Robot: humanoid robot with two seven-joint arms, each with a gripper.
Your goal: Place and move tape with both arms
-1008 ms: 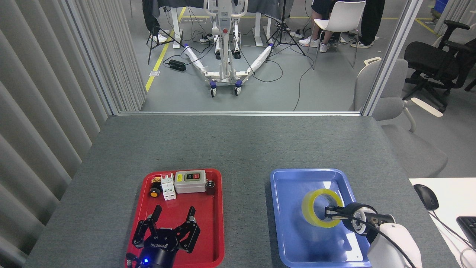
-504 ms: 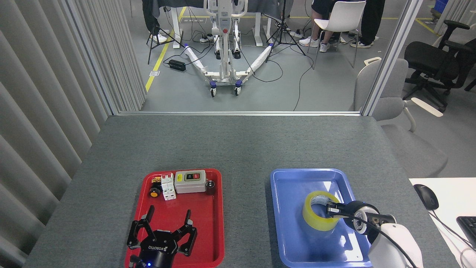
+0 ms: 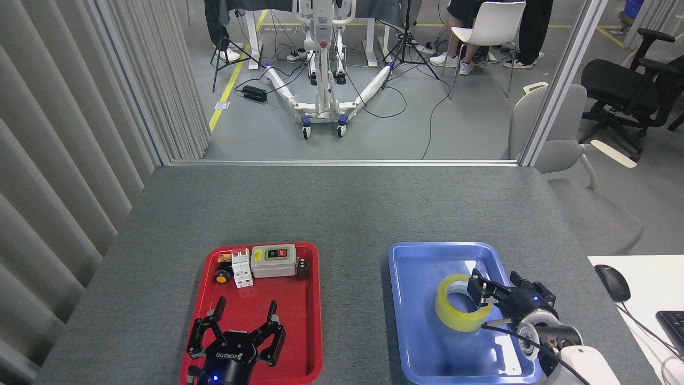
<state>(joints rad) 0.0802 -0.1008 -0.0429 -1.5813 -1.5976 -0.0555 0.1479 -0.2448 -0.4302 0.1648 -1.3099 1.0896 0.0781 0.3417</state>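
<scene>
The tape, a yellow translucent roll, lies flat on the floor of the blue tray, its hole facing up. My right gripper is at the roll's right rim. One finger is over the rim by the core and the other stands apart to the right, so it looks open. The roll's right wall is hidden behind that finger. My left gripper hangs open over the near half of the red tray, holding nothing.
At the far end of the red tray are a grey switch box, a white breaker and small parts. A white desk with a mouse lies to the right. Chairs and a white lift frame stand beyond the table.
The tape has gone from a tilted hold in the blue tray to lying flat there. My right wrist has turned and its fingers have spread. My left gripper shifted slightly.
</scene>
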